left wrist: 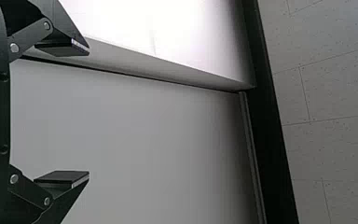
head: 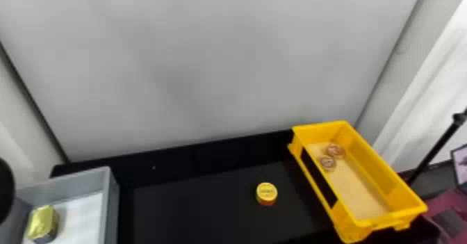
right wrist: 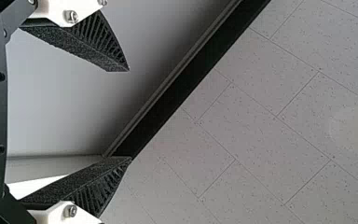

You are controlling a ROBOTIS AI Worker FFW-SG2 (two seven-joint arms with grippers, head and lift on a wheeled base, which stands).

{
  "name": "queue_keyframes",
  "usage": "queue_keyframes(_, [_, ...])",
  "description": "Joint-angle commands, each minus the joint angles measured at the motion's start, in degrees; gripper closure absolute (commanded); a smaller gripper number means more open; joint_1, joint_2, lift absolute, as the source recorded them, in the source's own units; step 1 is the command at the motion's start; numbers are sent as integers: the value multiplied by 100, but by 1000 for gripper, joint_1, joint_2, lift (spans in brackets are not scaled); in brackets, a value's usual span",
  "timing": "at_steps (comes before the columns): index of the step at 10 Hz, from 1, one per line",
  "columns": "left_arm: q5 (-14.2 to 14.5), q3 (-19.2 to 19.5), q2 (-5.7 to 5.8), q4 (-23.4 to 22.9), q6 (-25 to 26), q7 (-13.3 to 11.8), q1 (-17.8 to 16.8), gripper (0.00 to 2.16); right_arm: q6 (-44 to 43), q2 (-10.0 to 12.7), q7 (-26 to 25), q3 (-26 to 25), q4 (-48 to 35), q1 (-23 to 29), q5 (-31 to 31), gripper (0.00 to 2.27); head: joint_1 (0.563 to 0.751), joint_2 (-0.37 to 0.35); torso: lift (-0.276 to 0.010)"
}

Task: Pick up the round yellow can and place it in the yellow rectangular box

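Round yellow can: you will find it upright on the black table, its yellow top facing up and its lower side red. It stands between the 2 boxes, nearer the yellow one and apart from both.

From left to right, start with your left gripper, seen in the left wrist view against a wall and a tiled ceiling. Its jaws are released, spread apart.

In the head view, a dark rounded shape is at the left edge. Beside it is a grey box with a white bottom, holding a gold block with dark sides. The can comes next, then the yellow box, set at an angle. Inside, toward its far end, 2 small round items lie side by side. Past that box, a black pole leans in front of white cloth.

Your right gripper, in the right wrist view, also has its jaws released and apart, with ceiling tiles behind.
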Motion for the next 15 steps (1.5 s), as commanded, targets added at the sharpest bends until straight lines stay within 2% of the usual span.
queue_keyframes(1, [0,-17,-17,12,-7,7,5,314,-18,18,-16,-9,26,33,-3,117,632,-78,0])
queue_keyframes(11, [9,-8,-79,12,-34,-2,-4,314,158,9,-7,-70,-53,120,-109,117,632,-78,0])
queue_keyframes(13, [9,1,-88,12,-51,-2,-13,314,589,61,-60,-97,-62,191,-434,119,632,-78,0])
queue_keyframes(15, [9,-25,-132,30,-69,-2,-30,314,1037,158,-148,-255,79,393,-1032,119,632,-78,0])
